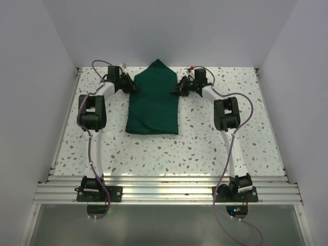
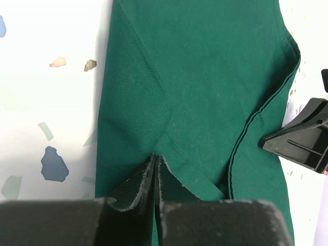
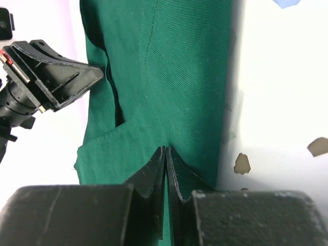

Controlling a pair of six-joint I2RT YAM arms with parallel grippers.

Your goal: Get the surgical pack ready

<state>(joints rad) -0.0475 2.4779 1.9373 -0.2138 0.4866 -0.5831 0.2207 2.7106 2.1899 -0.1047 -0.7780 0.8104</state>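
Left claw (image 2: 155,173): jaws pressed together, only a hairline gap between them, tips pinching a ridge of green cloth. Creases in the cloth run in toward the tips from both sides.

Right claw (image 3: 165,165): same condition - jaws closed tight, a fold of the green cloth caught between the tips. A hemmed edge runs away from the claw toward the far side.

The two claws face each other across the cloth; each wrist view shows the opposite claw just beyond the cloth's other edge.

Surgical pack (image 1: 154,100): a dark green bundle lying flat on the far middle part of the worktop (image 1: 215,148), slightly left of centre. Its far end comes to a point; its near end is squared off and lies wider. The left claw meets its left edge and the right claw its right edge, both toward the far end. Only cloth shows - what is inside is hidden.

The worktop is white with grey and brown speckles. Both arms arch from bases on a ribbed metal rail (image 1: 164,192) at the near edge, each trailing a purple cable (image 1: 233,154). White walls close in the left, right and far sides.
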